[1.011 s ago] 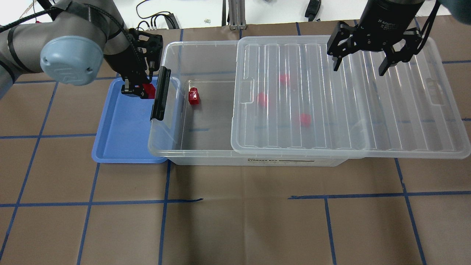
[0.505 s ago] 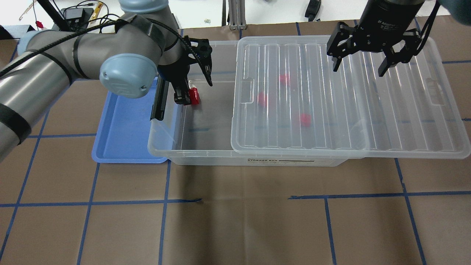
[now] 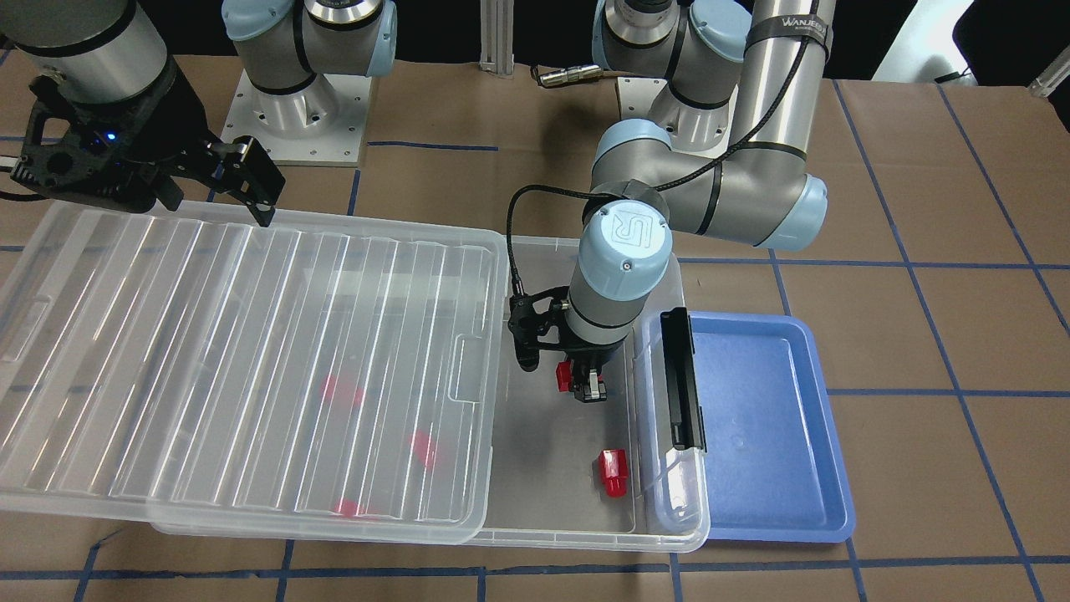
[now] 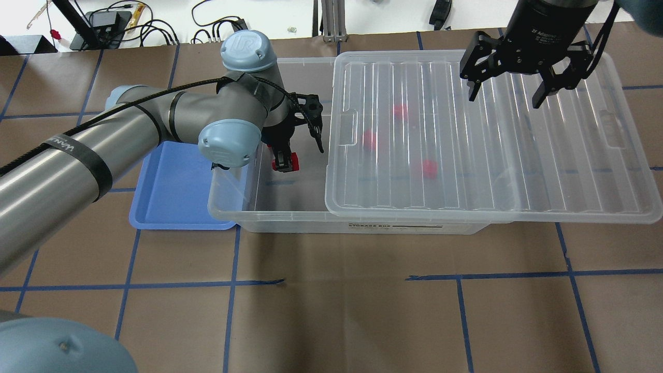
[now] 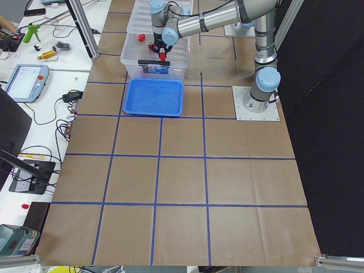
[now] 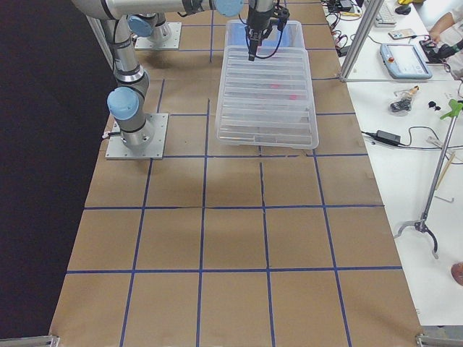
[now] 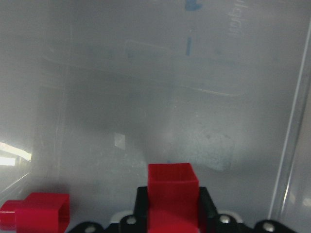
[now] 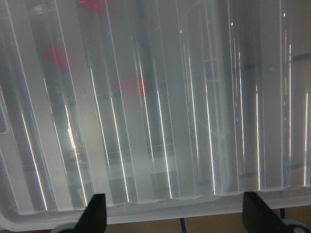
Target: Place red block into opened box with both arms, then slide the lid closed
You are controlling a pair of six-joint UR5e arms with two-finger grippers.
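Observation:
My left gripper [image 4: 285, 161] is shut on a red block [image 3: 571, 376], which hangs over the uncovered end of the clear box [image 4: 290, 226]. The left wrist view shows that block [image 7: 172, 191] between the jaws, above the box floor. Another red block [image 3: 614, 471] lies on the floor near the black clip bar [image 3: 681, 376]. Three more red blocks [image 4: 369, 140] show blurred under the ribbed lid [image 4: 518, 155], which covers the box's right part and overhangs its right end. My right gripper [image 4: 506, 93] is open above the lid's far edge, holding nothing.
A blue tray [image 4: 171, 197] with nothing in it lies against the box's left end. My left arm's elbow [image 4: 229, 142] reaches over the tray and the box's end wall. Brown table covering with blue tape lines [image 4: 233, 282] lies around them.
My left gripper has carried the red block from the blue tray, over the clip-bar end wall, to above the open part of the box. The right gripper has not moved.

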